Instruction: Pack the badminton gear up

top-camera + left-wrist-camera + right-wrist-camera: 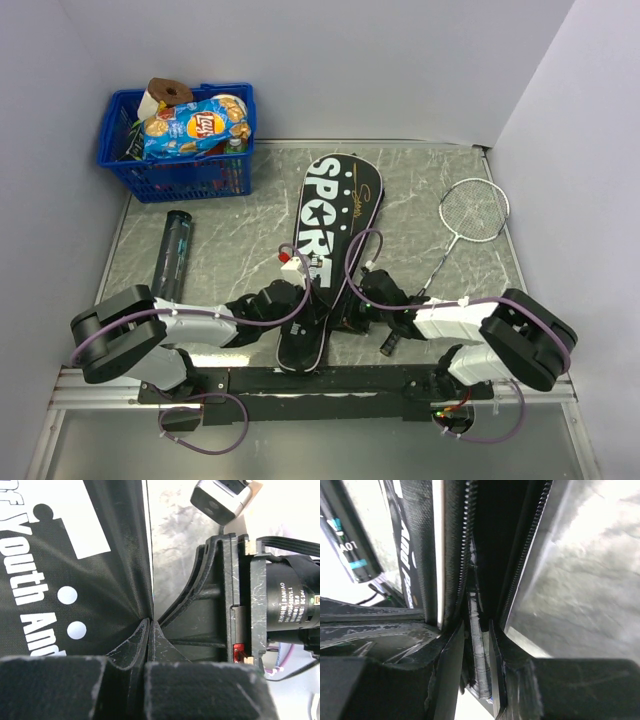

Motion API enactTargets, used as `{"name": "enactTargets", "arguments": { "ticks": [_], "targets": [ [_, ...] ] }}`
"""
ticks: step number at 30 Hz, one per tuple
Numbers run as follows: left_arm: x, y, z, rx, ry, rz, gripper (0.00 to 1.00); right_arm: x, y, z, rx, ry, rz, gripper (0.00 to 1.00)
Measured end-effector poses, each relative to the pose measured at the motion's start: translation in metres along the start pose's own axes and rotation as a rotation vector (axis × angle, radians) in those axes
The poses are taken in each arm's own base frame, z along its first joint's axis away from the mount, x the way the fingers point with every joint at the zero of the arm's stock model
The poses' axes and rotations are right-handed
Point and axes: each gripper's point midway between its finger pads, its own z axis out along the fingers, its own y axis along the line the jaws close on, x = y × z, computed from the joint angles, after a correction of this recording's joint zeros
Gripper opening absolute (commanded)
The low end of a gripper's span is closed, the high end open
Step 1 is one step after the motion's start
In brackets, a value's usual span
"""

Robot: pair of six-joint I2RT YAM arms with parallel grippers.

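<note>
Left pincer (149, 630) is squeezed tight on the edge of the cover (335, 225), and my right pincer (475, 650) is pinching its zipper side. The cover lies mid-table (240, 260), with the racket (473, 210) to its right and the tube (175, 250) to its left.

left arm (200, 325) low, left fingers (125, 652) pressed together | right arm (450, 320) low, right fingers (451, 652) narrowly apart

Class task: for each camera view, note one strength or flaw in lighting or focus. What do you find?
Top external: evenly lit, sharp, soft shadows beside the cover. Left wrist: near fingers blurred, lettering crisp. Right wrist: table glares white and smeared; zipper teeth readable.
</note>
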Motion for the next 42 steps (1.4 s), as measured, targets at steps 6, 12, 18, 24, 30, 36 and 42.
{"name": "enactTargets", "arguments": {
  "ticks": [6, 12, 18, 24, 30, 36, 42],
  "targets": [
    [-0.001, 0.008, -0.002, -0.023, -0.019, -0.019, 0.01, -0.003, 0.005, 0.005, -0.018, -0.011, 0.022, 0.32],
    [-0.007, 0.011, -0.007, -0.033, -0.048, -0.031, 0.01, -0.010, 0.011, 0.011, -0.006, -0.037, 0.017, 0.32],
    [-0.014, 0.009, -0.010, -0.035, -0.072, -0.045, 0.01, -0.017, 0.015, 0.014, 0.001, -0.064, 0.017, 0.32],
    [-0.015, 0.008, -0.016, -0.023, -0.087, -0.078, 0.01, -0.026, 0.019, 0.020, 0.003, -0.085, 0.026, 0.32],
    [-0.015, 0.018, -0.023, -0.028, -0.124, -0.140, 0.01, -0.031, 0.025, 0.031, -0.016, -0.081, 0.030, 0.33],
    [-0.020, 0.026, -0.028, -0.035, -0.171, -0.169, 0.01, -0.034, 0.036, 0.045, -0.118, -0.046, 0.011, 0.34],
    [-0.027, 0.018, -0.029, 0.001, -0.192, -0.202, 0.01, -0.036, 0.042, 0.048, -0.212, -0.019, 0.000, 0.34]
  ]
}}
